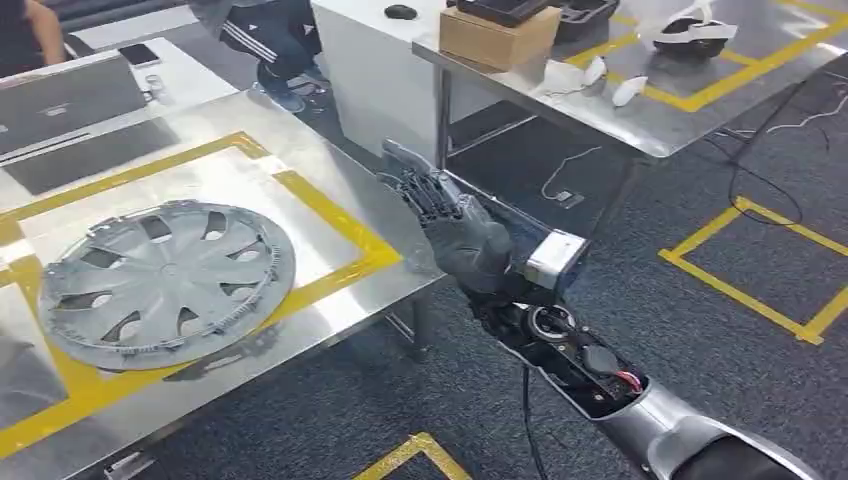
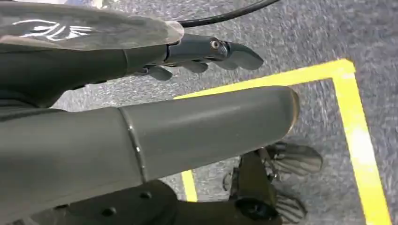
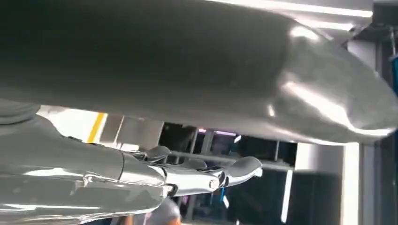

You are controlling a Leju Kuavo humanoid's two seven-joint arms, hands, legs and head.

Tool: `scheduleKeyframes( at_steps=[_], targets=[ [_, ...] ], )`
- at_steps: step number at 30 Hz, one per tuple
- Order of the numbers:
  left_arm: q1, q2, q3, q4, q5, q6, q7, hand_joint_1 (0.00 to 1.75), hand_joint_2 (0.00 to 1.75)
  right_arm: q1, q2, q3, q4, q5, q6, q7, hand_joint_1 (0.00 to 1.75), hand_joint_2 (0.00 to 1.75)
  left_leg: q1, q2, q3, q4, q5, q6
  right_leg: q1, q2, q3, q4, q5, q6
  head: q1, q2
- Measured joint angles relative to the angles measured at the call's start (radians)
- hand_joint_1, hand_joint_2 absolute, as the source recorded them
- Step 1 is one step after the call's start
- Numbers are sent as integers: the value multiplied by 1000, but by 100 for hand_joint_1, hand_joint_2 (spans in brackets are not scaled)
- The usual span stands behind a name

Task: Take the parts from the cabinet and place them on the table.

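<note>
A silver hubcap (image 1: 165, 280) lies flat on the steel table (image 1: 330, 170), inside a yellow tape rectangle. My right hand (image 1: 455, 225) is raised just past the table's right edge, to the right of the hubcap and apart from it. Its fingers are stretched out and hold nothing. In the right wrist view the right hand (image 3: 187, 176) is empty too, with its fingers straight. My left hand (image 2: 155, 61) hangs over the grey carpet with its fingers extended and nothing in them.
A second steel table (image 1: 640, 120) stands at the back right with a cardboard box (image 1: 497, 37), a headset (image 1: 690, 35) and white controllers on it. A laptop (image 1: 65, 100) sits far left. A person's legs (image 1: 270, 40) are behind the table. Yellow tape marks the carpet.
</note>
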Motion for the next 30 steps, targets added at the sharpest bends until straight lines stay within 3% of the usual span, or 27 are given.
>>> scheduleKeyframes(
  at_steps=[1,2,3,5,6,7,9,10,11,14,15,16,17,18,20,21,22,23,24,25,26,27,30],
  targets=[
    [0,0,0,0,-6,-50,10,0,0,-1,0,-1,-3,0,2,0,0,0,7,-37,-3,19,-17,-7,-6,9,3,-4,4,-4,2,0],
    [0,0,-1,0,-11,-122,19,0,0,-5,0,-1,-3,0,7,-2,0,0,9,-89,-32,81,-58,-12,-10,19,1,-5,7,-9,-7,0],
    [1,-2,-2,0,-14,-177,27,0,0,-4,0,-1,-3,0,13,-2,0,0,12,-118,-70,165,-100,-16,-11,28,0,-5,8,-11,-18,0],
    [5,-6,-7,0,-19,-247,42,0,0,-3,0,-1,-2,0,24,-5,0,0,16,-133,-149,319,-155,-22,-11,53,-3,-4,8,-11,-24,0],
    [6,-9,-12,0,-24,-270,51,0,0,-3,0,0,0,-3,29,-6,0,0,17,-133,-164,341,-150,-24,-11,66,-3,-4,9,-11,-25,0],
    [6,-13,-19,0,-31,-283,57,0,0,-3,0,0,2,-5,34,-8,0,0,19,-134,-154,309,-119,-23,-11,81,-2,-4,9,-11,-26,0],
    [5,-18,-24,0,-43,-275,61,0,0,-4,0,0,2,-6,35,-8,0,0,23,-148,-75,130,-18,-21,-13,109,-1,0,9,-8,-26,0],
    [4,-20,-27,0,-49,-267,63,0,0,-6,0,0,2,-5,35,-8,0,0,27,-181,-35,41,20,-19,-14,122,-2,3,9,-3,-27,0],
    [4,-23,-33,0,-57,-259,63,0,0,-7,0,0,2,-2,34,-8,0,0,26,-210,-23,11,11,-15,-8,133,-9,8,7,5,-30,0],
    [1,-28,-48,0,-77,-243,68,0,0,-4,0,-1,2,5,32,-6,0,0,18,-181,-27,16,13,1,-16,159,-15,3,14,23,-27,0],
    [0,-32,-49,0,-81,-241,68,0,0,-3,0,-2,2,5,31,-5,0,0,25,-170,-24,7,19,10,-13,169,-19,3,14,32,-26,0],
    [-2,-33,-49,0,-85,-236,66,0,0,0,-1,-5,2,6,31,-6,0,0,27,-153,-21,1,23,16,-15,140,-23,26,-1,33,-26,0],
    [-2,-33,-50,0,-86,-236,63,0,0,-3,-1,-6,-1,7,30,-5,0,0,25,-148,-20,-2,22,26,-8,87,-44,76,-35,36,-14,0],
    [-2,-34,-53,0,-87,-234,61,0,0,-4,-1,-7,-1,7,29,-6,0,0,22,-135,-20,-1,22,29,-9,60,-81,157,-80,41,-2,0],
    [1,-35,-62,0,-87,-231,60,0,0,3,-1,-7,-1,8,29,-5,0,0,17,-112,-20,-1,20,31,-13,42,-154,317,-151,46,1,0],
    [2,-35,-66,0,-87,-230,60,0,0,7,-1,-7,-1,8,29,-5,0,0,16,-99,-20,-1,20,31,-14,39,-171,354,-156,47,2,0],
    [2,-35,-68,0,-87,-229,60,0,0,9,-3,-8,-1,7,29,-5,0,0,16,-88,-19,-1,19,31,-15,37,-161,335,-137,47,3,0],
    [2,-35,-70,0,-87,-228,60,0,0,10,-4,-8,-1,8,29,-5,0,0,16,-76,-18,0,17,29,-15,33,-128,270,-98,46,6,0],
    [0,-35,-72,0,-87,-223,60,0,0,9,-5,-8,-1,8,28,-5,0,0,16,-64,-14,0,15,26,-15,24,-76,170,-51,42,9,0],
    [0,-37,-74,0,-87,-220,61,0,0,9,-5,-8,-2,8,28,-5,0,0,15,-53,-9,1,11,22,-13,-2,-20,66,-9,38,13,0],
    [0,-37,-74,0,-86,-216,64,0,0,9,-5,-8,-4,8,28,-5,0,0,8,-45,-7,2,7,17,-1,-51,6,12,-17,37,16,0],
    [0,-37,-74,0,-85,-212,66,0,0,9,-5,-8,-6,8,28,-5,0,0,5,-38,-9,5,6,13,-2,-35,4,11,-10,25,12,0],
    [-3,-36,-75,0,-84,-210,67,0,0,13,-6,-9,-8,8,26,-4,0,0,4,-3,-1,1,5,-1,1,4,-3,8,-5,8,0,0]
  ],
)
